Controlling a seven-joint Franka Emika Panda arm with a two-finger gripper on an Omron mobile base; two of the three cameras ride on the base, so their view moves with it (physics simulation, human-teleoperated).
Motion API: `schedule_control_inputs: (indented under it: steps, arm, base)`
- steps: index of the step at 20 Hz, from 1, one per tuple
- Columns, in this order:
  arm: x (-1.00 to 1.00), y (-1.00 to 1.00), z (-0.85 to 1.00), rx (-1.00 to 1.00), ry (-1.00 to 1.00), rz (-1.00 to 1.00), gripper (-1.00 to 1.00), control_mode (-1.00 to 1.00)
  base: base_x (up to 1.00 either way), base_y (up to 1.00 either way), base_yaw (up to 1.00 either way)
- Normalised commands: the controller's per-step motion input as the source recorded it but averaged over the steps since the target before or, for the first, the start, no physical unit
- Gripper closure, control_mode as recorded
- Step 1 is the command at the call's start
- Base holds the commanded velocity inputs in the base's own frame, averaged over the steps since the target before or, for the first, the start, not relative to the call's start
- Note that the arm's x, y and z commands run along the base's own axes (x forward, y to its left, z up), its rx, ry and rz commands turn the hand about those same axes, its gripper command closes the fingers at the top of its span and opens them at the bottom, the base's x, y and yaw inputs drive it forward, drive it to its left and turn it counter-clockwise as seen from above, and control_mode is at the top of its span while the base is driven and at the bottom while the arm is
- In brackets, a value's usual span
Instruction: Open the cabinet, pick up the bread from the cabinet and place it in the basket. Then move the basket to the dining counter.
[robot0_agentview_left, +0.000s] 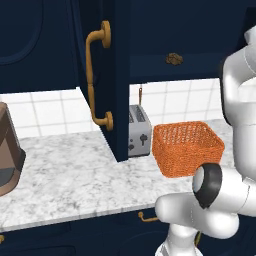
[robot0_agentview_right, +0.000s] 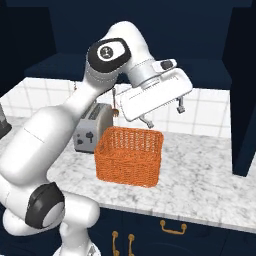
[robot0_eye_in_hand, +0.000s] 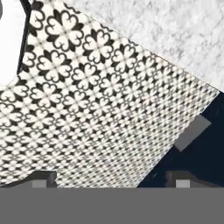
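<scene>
Lying crosswise on worktop (robot0_agentview_left: 75, 175): basket (robot0_agentview_left: 187, 147)

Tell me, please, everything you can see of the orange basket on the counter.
The basket is bright orange woven mesh, rectangular, with sides tapering toward the base and an open top. It looks empty and stands upright on the marble worktop, beside the silver toaster; whether they touch is unclear. The open end effector hangs above it, not touching.

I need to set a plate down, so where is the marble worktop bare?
Bare marble lies left of the open cabinet door, toward the brown appliance, and right of the basket up to the navy panel. It is crowded where toaster and basket stand together.
</scene>
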Motion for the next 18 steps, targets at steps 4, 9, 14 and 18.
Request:
schedule_control_inputs:
  steps: [4, 9, 14, 18]
  arm:
    - [0.11, 0.85, -1.00, 0.53, -0.01, 0.01, -1.00, -1.00]
    - [0.39, 0.61, -0.73, 0.37, -0.38, -0.05, -1.00, -1.00]
    - [0.50, 0.72, 0.00, 0.15, -0.70, -0.02, -1.00, -1.00]
    - [0.59, 0.60, 0.24, 0.11, -0.79, -0.08, -1.00, -1.00]
  base:
    - [0.00, 0.00, 0.00]
    - [0.00, 0.00, 0.00]
    - [0.00, 0.00, 0.00]
    - [0.00, 0.00, 0.00]
